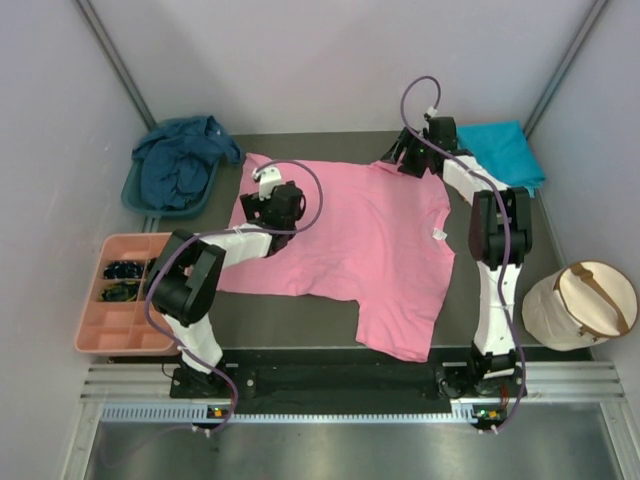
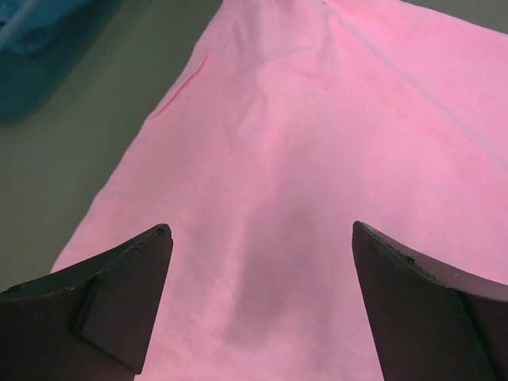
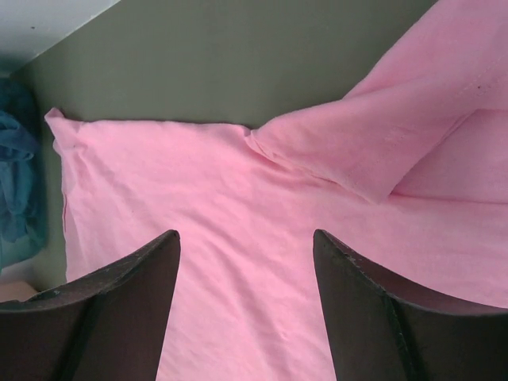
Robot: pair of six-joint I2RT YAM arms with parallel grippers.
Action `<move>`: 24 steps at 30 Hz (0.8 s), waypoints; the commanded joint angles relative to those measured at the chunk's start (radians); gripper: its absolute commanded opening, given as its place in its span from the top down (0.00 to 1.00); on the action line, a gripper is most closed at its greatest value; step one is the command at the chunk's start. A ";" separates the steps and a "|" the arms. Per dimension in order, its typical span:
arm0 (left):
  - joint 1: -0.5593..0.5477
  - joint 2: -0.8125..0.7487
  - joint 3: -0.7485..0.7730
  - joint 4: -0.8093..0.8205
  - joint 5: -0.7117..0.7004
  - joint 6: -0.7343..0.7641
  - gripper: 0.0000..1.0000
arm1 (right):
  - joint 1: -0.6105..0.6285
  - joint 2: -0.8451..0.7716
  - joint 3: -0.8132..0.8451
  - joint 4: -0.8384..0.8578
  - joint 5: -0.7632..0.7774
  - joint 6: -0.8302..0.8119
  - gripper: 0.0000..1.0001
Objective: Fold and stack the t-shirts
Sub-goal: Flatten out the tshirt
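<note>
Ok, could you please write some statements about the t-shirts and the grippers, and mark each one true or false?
1. The pink t-shirt lies spread out on the table. True.
2. The left gripper is shut on pink cloth. False: it is open above the cloth, with nothing between its fingers.
3. The navy t-shirt lies crumpled in the teal basin. True.
4. The turquoise t-shirt lies on top of the pink one. False: it lies on the table at the far right, beside the pink one.
5. The right gripper is open above the pink t-shirt. True.
</note>
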 commanded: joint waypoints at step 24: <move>-0.032 0.181 0.056 -0.143 0.166 -0.088 0.01 | 0.004 0.073 0.130 -0.114 0.135 0.016 0.32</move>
